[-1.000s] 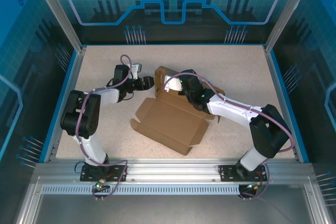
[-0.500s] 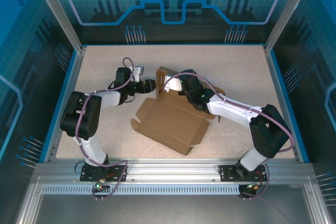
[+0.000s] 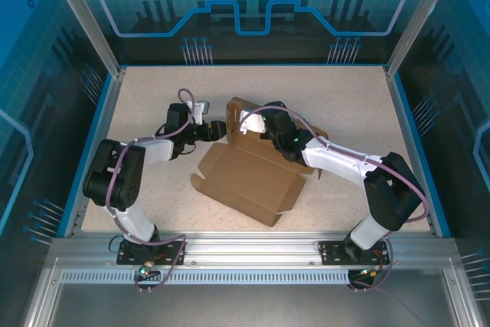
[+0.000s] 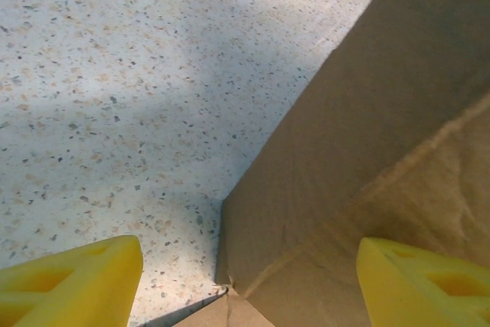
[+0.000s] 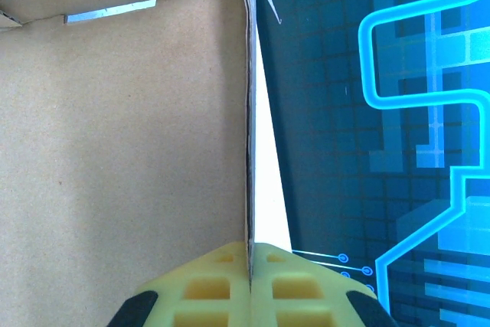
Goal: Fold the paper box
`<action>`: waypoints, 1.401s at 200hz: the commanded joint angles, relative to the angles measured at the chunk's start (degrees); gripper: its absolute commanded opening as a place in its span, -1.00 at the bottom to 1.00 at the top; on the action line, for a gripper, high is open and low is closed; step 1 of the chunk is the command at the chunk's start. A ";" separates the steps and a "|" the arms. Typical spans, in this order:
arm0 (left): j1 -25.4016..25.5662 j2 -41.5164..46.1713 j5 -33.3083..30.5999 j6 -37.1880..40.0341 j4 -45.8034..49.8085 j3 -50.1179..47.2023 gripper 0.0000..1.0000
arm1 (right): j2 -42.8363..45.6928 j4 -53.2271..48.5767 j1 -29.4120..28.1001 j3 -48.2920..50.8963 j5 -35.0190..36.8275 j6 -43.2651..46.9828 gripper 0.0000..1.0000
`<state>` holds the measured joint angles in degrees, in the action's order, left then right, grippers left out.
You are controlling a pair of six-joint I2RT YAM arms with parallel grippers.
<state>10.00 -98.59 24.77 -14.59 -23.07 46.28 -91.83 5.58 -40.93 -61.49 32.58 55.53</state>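
1. Workpiece: the cardboard mailer box (image 3: 249,178) lies partly folded near the middle of the speckled table (image 3: 344,97). Its broad panel is flat and open toward the near edge, and flaps are raised along the far side.
2. Right gripper (image 5: 249,269): pressed together on the thin edge of an upright flap. The wrist view shows the cardboard clamped edge-on between the two yellow pads.
3. Seen from above, this grip sits along the far side of the box, where the flap stands up.
4. Left gripper (image 4: 249,289): spread wide and holding nothing. Its yellow fingers (image 4: 69,281) stand on either side of an outer corner of the box, one over bare table and the other over cardboard.
5. Contact between the left fingers and the box cannot be confirmed in either view.
6. From above, the left gripper sits just beside the raised flap on its left, close to the right gripper.
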 commanded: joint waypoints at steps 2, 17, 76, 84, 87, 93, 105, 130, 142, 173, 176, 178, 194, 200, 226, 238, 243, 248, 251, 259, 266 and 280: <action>0.55 1.49 3.30 1.20 -3.44 -0.47 0.52 | -0.28 -0.59 -0.02 -1.96 -0.84 -0.62 -1.00; 0.55 0.74 3.90 1.15 -3.65 0.49 0.52 | -0.18 -0.83 0.02 -2.02 -0.95 -0.85 -1.00; 1.22 -1.45 5.20 3.08 -4.04 3.85 0.58 | 0.21 -1.94 -0.08 -2.22 -1.69 -1.65 -1.00; 1.41 -1.69 5.08 3.56 -3.87 4.20 0.59 | 0.16 -1.99 -0.11 -2.27 -1.81 -1.74 -1.00; 1.40 -1.85 5.04 3.66 -3.90 4.36 0.60 | 0.16 -2.12 -0.11 -2.31 -1.80 -1.79 -1.00; 1.49 -2.07 5.08 4.06 -3.96 4.55 0.62 | 0.15 -2.24 -0.10 -2.38 -1.85 -1.86 -1.00; 1.68 -2.52 4.69 4.76 -3.89 5.00 0.64 | 0.07 -2.51 -0.09 -2.59 -2.02 -1.94 -1.00; 1.78 -3.88 3.28 5.91 -3.27 6.37 0.65 | 0.22 -2.93 -0.11 -2.75 -2.64 -2.31 -1.00; 1.91 -4.64 2.33 6.48 -2.88 7.06 0.65 | 0.34 -2.99 -0.10 -2.67 -3.04 -2.51 -1.00; 2.98 -5.97 -1.26 7.71 -1.38 8.91 0.59 | 0.43 -4.21 0.12 -3.10 -3.95 -2.87 -1.00; 3.00 -6.01 -1.60 7.79 -1.37 8.91 0.58 | 0.43 -4.39 0.15 -3.18 -4.04 -2.86 -1.00; 3.07 -6.12 -1.80 7.88 -1.41 8.98 0.58 | 0.36 -4.49 0.15 -3.23 -4.02 -2.90 -1.00; 3.31 -6.15 -3.24 7.87 -2.03 8.91 0.55 | 0.32 -5.26 0.36 -3.36 -4.44 -3.14 -1.00; 3.44 -6.12 -3.56 7.83 -2.47 8.76 0.53 | 0.25 -5.40 0.32 -3.37 -4.65 -3.27 -1.00; 3.40 -6.31 -4.48 7.90 -3.31 8.95 0.47 | -0.01 -5.85 0.45 -3.54 -4.90 -3.66 -1.00; 3.44 -6.48 -5.10 8.19 -2.97 9.35 0.42 | -0.01 -6.02 0.50 -3.69 -4.99 -3.76 -1.00; 3.40 -6.58 -5.45 8.28 -2.87 9.40 0.40 | 0.05 -6.12 0.52 -3.72 -5.07 -3.89 -1.00; 3.53 -6.66 -5.80 8.23 -2.86 9.43 0.38 | 0.12 -6.19 0.50 -3.72 -5.25 -3.93 -1.00; 3.53 -6.73 -5.99 8.21 -2.86 9.50 0.36 | 0.16 -6.20 0.51 -3.72 -5.29 -4.01 -1.00; 3.54 -6.82 -6.59 8.26 -2.69 9.62 0.33 | 0.23 -6.28 0.52 -3.72 -5.46 -4.15 -1.00; 3.69 -6.90 -7.16 8.40 -2.68 9.70 0.30 | 0.33 -6.36 0.54 -3.72 -5.66 -4.30 -1.00; 4.04 -6.97 -8.69 8.72 -2.64 9.78 0.22 | 0.34 -6.55 0.61 -3.81 -6.08 -4.69 -1.00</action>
<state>13.47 -104.47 19.84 -7.31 -25.15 54.19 -91.83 1.26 -40.71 -63.48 28.88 51.86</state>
